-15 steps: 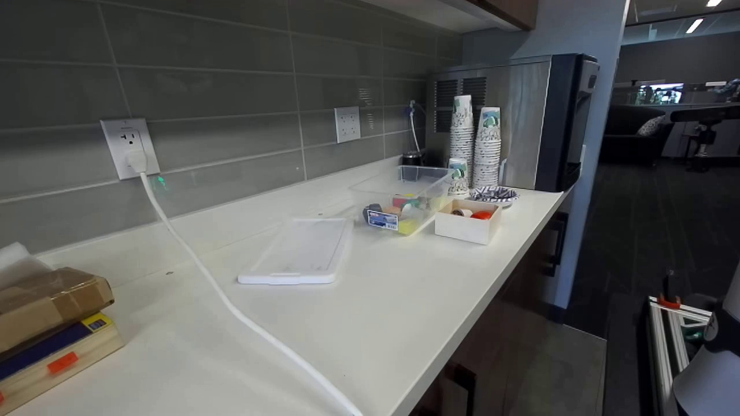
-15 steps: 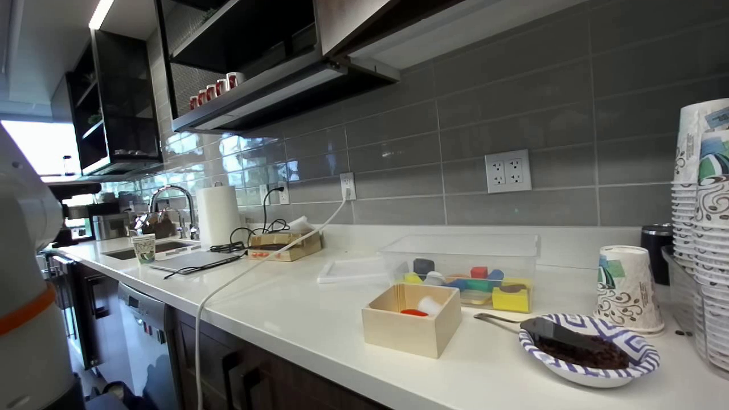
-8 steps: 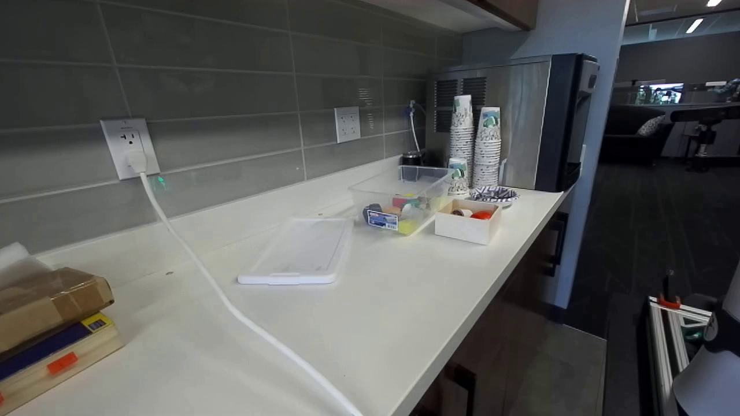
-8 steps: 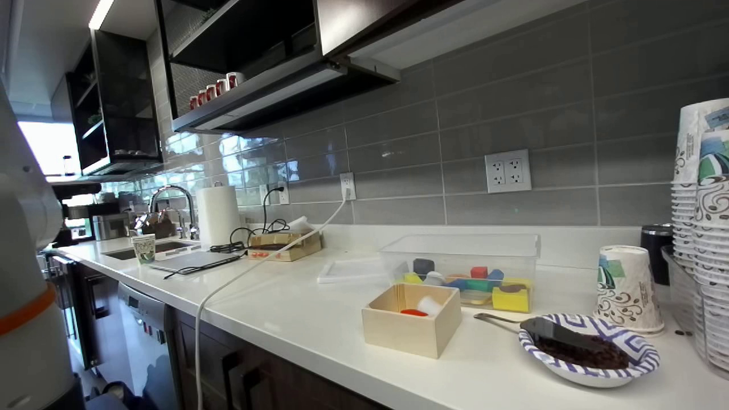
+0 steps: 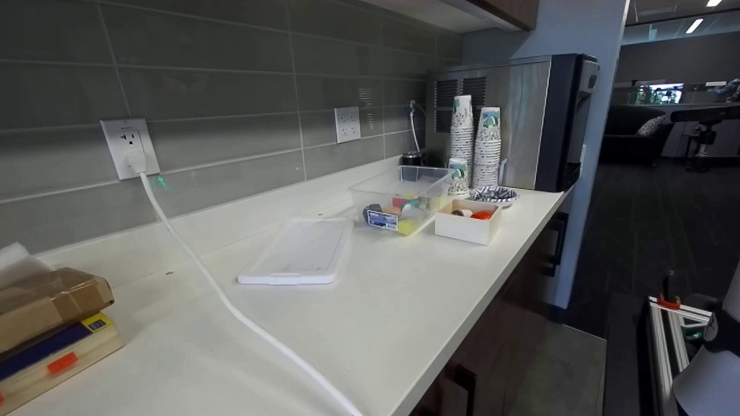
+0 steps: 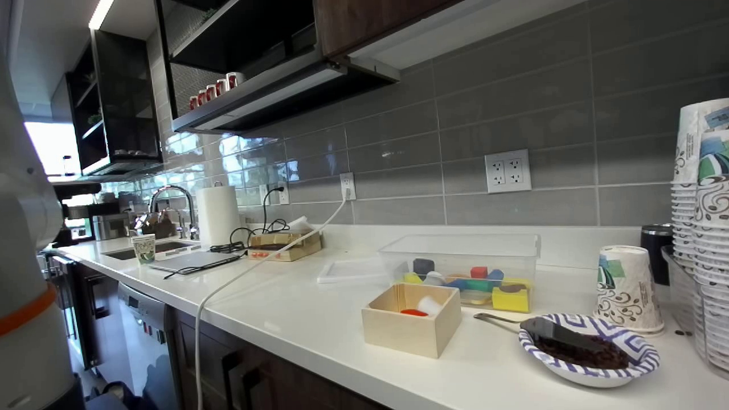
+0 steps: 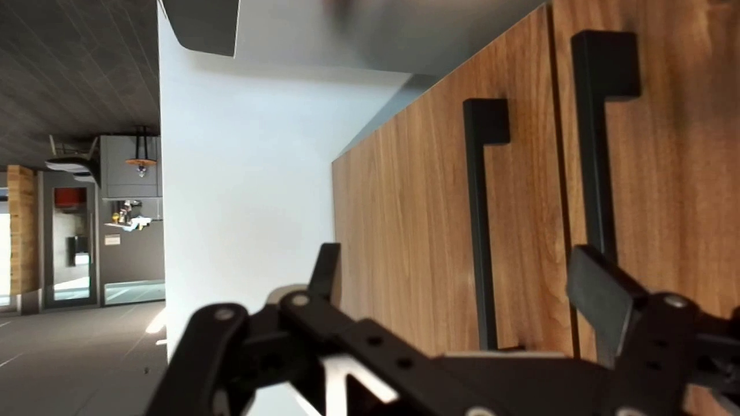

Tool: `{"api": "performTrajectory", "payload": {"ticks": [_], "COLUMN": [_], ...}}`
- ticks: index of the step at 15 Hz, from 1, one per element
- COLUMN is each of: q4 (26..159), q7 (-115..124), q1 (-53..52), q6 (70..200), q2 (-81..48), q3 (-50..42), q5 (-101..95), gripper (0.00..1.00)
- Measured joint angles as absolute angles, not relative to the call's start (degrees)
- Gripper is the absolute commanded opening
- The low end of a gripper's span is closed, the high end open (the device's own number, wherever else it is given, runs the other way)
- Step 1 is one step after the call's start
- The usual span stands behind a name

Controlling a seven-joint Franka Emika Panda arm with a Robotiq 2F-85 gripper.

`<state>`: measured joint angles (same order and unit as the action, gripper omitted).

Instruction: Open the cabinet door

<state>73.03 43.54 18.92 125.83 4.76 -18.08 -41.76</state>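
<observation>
Showing darker than before: cabinet door (image 6: 376, 24); arm (image 6: 25, 245) more upright; fingers (image 7: 600, 294) spread apart.

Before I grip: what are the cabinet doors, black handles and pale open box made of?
Cabinet doors: wood or wood-look laminate, low sheen; brown streaked grain shows.
Black handles: probably coated metal, matte; square-edged bars, though plastic is possible.
Pale open box: likely unpainted wood; tan, matte, crisp-edged walls.

Two wood-grain cabinet doors (image 7: 399, 231) stand shut, meeting at a narrow dark seam (image 7: 559, 144); black bar handles (image 7: 477, 190) run lengthwise, one either side of it.
</observation>
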Motion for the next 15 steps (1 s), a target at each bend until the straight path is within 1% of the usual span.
{"api": "performTrajectory", "payload": {"ticks": [8, 15], "q4": [74.06, 79.79], "q7": [39.13, 35.27], "q1": [18.34, 16.91], "q6": [122.67, 121.08], "q2": [10.30, 16.80], "q3": [-16.66, -14.91], "q5": [-39.15, -38.88], "gripper": [1.00, 1.00]}}
